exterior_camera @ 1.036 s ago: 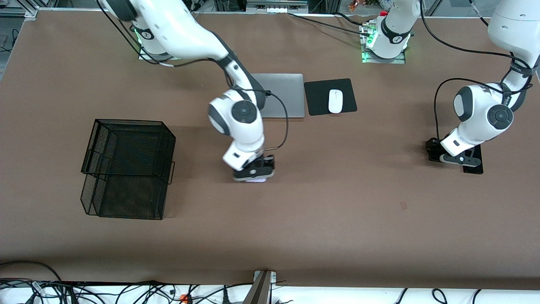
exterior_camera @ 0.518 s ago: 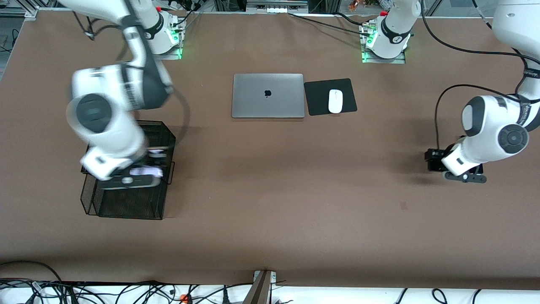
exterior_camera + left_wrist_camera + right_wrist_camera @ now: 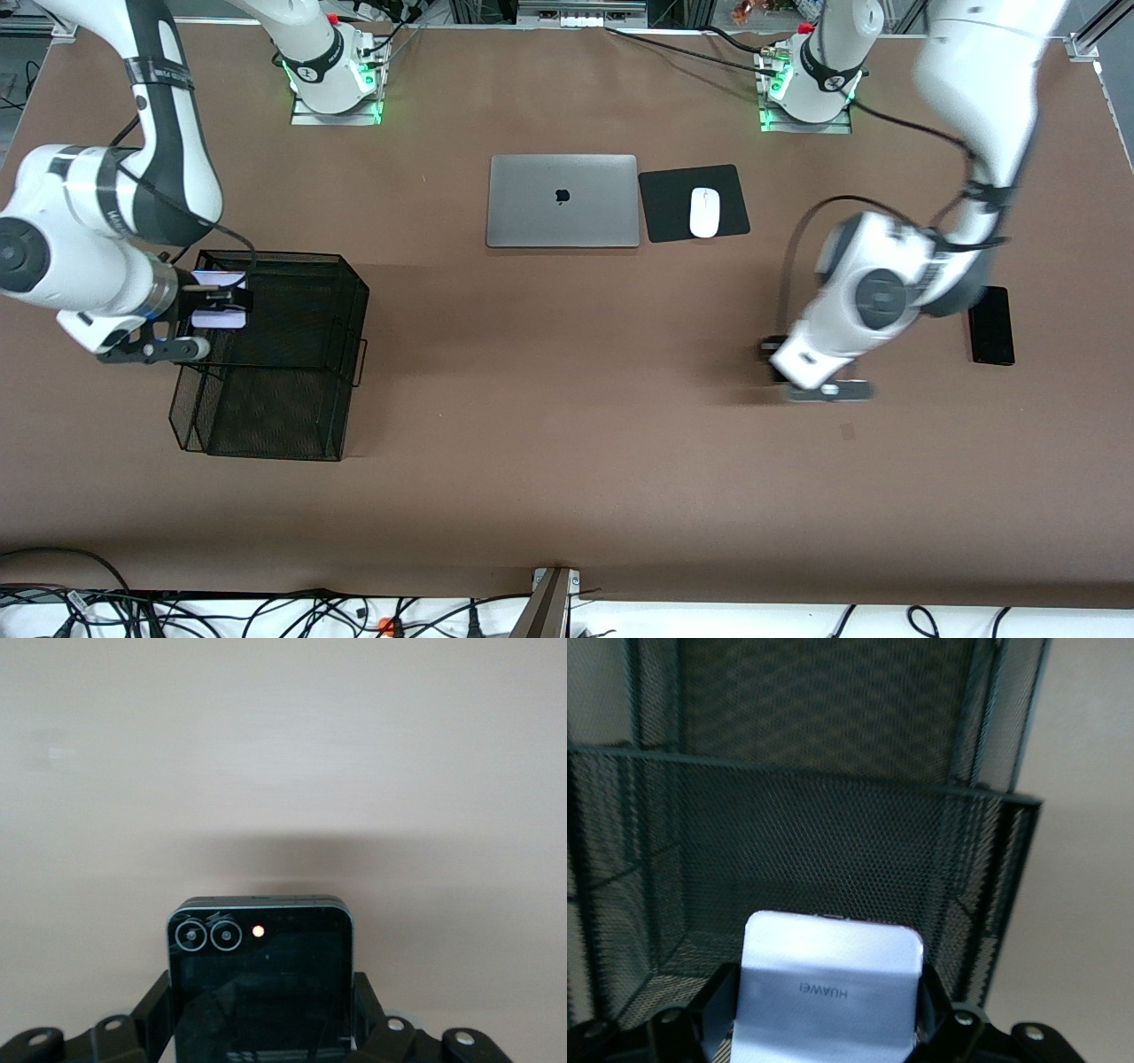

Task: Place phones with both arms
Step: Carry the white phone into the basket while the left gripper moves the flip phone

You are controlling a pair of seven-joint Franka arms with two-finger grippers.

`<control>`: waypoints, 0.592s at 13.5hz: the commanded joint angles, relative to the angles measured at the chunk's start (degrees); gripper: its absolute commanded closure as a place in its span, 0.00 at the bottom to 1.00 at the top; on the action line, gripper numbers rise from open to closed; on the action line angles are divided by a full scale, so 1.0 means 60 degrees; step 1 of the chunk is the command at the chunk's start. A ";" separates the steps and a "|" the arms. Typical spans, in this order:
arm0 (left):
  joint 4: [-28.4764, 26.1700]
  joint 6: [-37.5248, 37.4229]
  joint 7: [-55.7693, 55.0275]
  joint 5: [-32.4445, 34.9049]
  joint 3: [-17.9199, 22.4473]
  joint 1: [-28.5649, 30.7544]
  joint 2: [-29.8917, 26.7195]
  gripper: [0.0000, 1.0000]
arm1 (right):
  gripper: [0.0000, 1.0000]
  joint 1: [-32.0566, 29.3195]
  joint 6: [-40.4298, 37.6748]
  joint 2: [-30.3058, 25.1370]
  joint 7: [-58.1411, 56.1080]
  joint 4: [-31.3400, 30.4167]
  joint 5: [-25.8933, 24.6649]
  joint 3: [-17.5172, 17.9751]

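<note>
My right gripper [image 3: 215, 307] is shut on the small pale lilac-white phone [image 3: 218, 301], holding it at the upper rim of the black mesh basket [image 3: 351, 306]. In the right wrist view the lilac phone [image 3: 828, 983] sits between the fingers with the basket's mesh wall [image 3: 833, 842] ahead of it. My left gripper [image 3: 776, 360] hangs over bare table and is shut on the small squarish black phone [image 3: 260, 979], clamped on both sides. The longer black slab phone [image 3: 990, 325] lies flat on the table toward the left arm's end.
A closed silver laptop [image 3: 563, 200] lies near the robots' bases. Beside it a white mouse [image 3: 704, 212] rests on a black pad [image 3: 673, 208]. Brown table stretches between the basket and the left gripper.
The right arm swung from the table's middle to the basket, carrying the lilac phone. The left arm lifted the small black phone from beside the slab and moved toward the table's middle.
</note>
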 commanded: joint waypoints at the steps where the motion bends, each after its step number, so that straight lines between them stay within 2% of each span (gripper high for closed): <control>1: 0.2024 -0.0577 -0.1753 -0.0128 0.0172 -0.1608 0.1156 1.00 | 1.00 0.0175 0.1273 -0.0738 -0.0362 -0.1375 0.0111 -0.0208; 3: 0.3081 -0.1192 -0.2343 -0.0128 0.0201 -0.2459 0.1744 1.00 | 1.00 0.0102 0.1787 -0.0548 -0.0437 -0.1391 0.0111 -0.0325; 6: 0.3464 -0.1137 -0.2462 -0.0099 0.0231 -0.3193 0.2023 1.00 | 1.00 -0.0001 0.2387 -0.0474 -0.0422 -0.1435 0.0228 -0.0325; 8: 0.4238 -0.1107 -0.2491 -0.0084 0.0260 -0.3793 0.2753 1.00 | 1.00 -0.0030 0.2784 -0.0401 -0.0422 -0.1493 0.0637 -0.0325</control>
